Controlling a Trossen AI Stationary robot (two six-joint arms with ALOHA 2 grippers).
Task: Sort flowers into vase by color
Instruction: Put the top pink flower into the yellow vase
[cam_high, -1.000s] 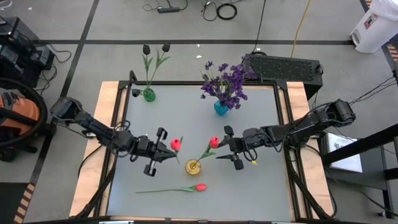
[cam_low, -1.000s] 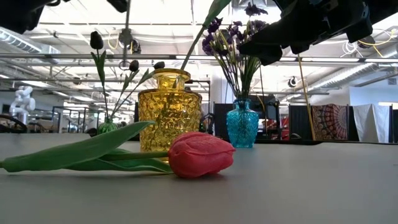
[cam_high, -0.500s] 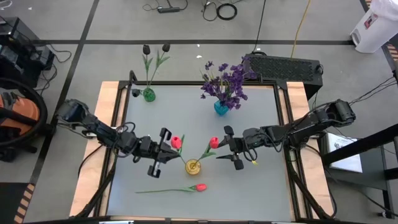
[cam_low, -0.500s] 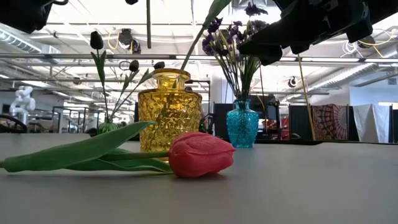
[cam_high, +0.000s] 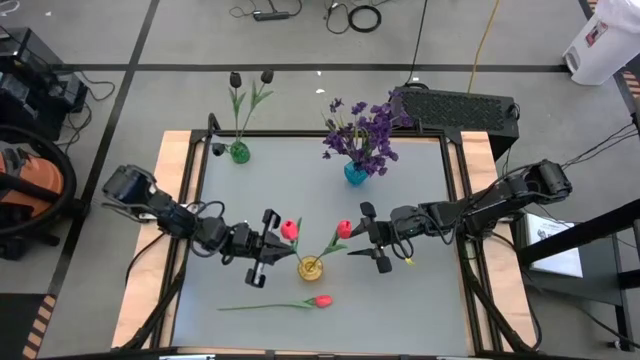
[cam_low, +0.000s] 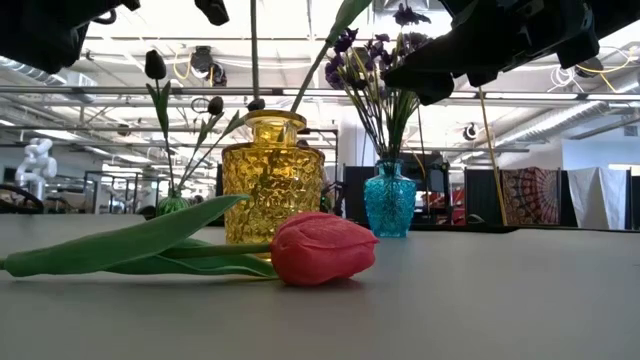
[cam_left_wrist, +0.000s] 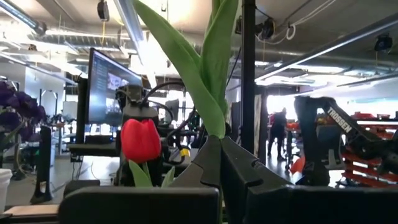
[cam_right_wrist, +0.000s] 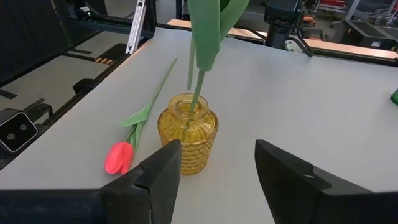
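Since the earlier frame the left end effector (cam_high: 268, 247) has carried its red tulip (cam_high: 290, 229) rightward, closer to the yellow vase (cam_high: 310, 268); everything else has stayed put. At the far left of the back edge of the surface (cam_high: 420, 300), a small green vase (cam_high: 239, 152) holds three near-black tulips (cam_high: 236, 79). Below it in the high view, the left end effector is clenched on the stem of the red tulip, whose bloom stands just left of the yellow vase; the left wrist view shows the fingers (cam_left_wrist: 205, 163) pinched together on the green stem with a leaf (cam_left_wrist: 208, 62) rising above them. Near the front edge a second red tulip (cam_low: 322, 247) lies flat on the surface, its stem pointing left, in front of the yellow vase. That vase already holds one red tulip (cam_high: 344, 229), leaning right. Behind it, a blue vase (cam_high: 356, 174) holds purple flowers (cam_high: 363, 132). The right end effector (cam_high: 374, 240) hangs just right of the yellow vase with its fingers spread and released, holding nothing; its wrist view looks between them at the vase.
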